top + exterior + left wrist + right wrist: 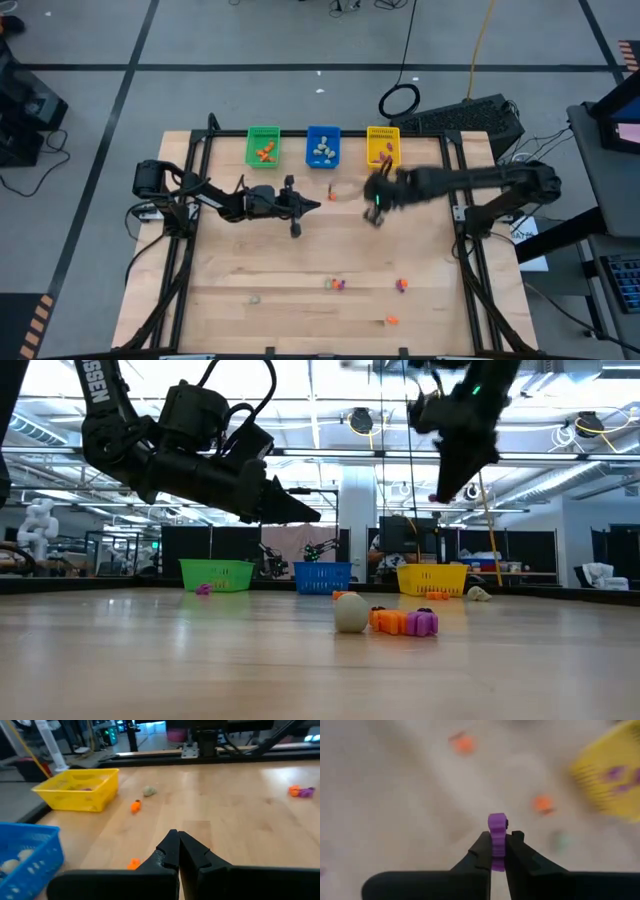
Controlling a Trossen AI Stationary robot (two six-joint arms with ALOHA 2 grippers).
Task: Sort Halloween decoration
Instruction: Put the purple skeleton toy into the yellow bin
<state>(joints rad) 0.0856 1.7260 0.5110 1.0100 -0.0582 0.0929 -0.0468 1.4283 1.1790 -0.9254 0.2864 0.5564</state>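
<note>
The right gripper has its fingers pinched on a purple trinket, raised above the table near the yellow bin. The left gripper, fingers closed on nothing, hangs before the blue bin. Other trinkets lie scattered, an orange one near the left gripper.

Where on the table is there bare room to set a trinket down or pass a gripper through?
Bare wood spans the table between the left gripper and the front scatter of trinkets. Crowded: the back edge, with the green bin, blue bin, yellow bin and the right gripper holding a purple trinket.
</note>
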